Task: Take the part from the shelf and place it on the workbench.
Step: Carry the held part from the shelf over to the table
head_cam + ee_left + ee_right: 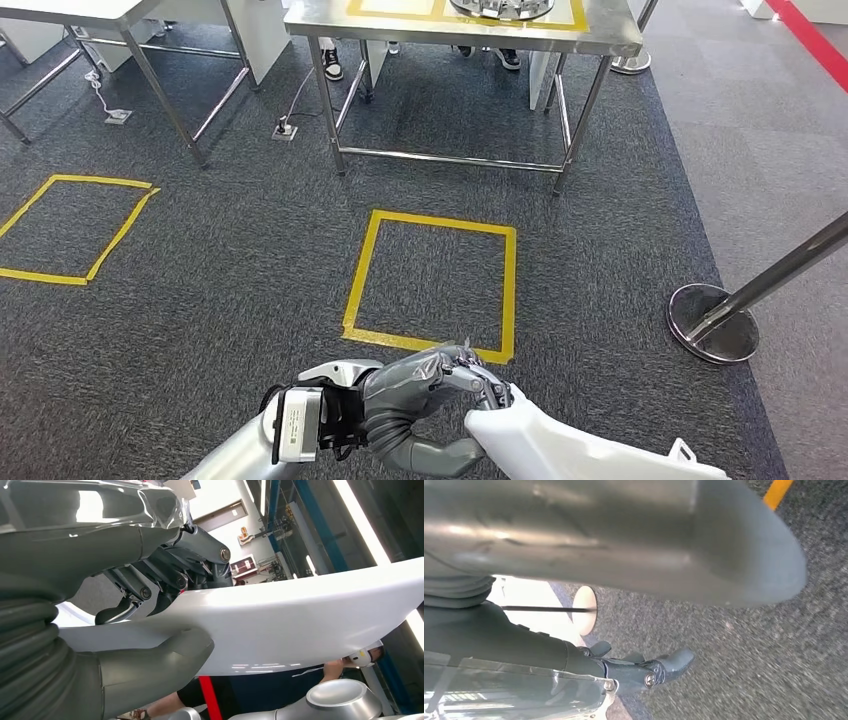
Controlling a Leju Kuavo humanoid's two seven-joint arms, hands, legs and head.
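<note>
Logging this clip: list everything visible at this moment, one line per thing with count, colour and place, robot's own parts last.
White part: one, white, low in the head view, held at its near end.
Metal workbench: one, silver, straight ahead across the carpet, yellow tape on its top.
Round metal item: one, silver, on that workbench, cut off by the frame edge.
Second table: one, silver legs, ahead to the left.
Yellow tape squares: two, on the dark carpet, one in front of the workbench, one to the left.
Stanchion: one, silver, round base on the carpet to the right.
Shoes: dark with white, behind the workbench.
Left hand: grey, grips the white part.
Right hand: grey, over the carpet; whether it holds anything is unclear.
</note>
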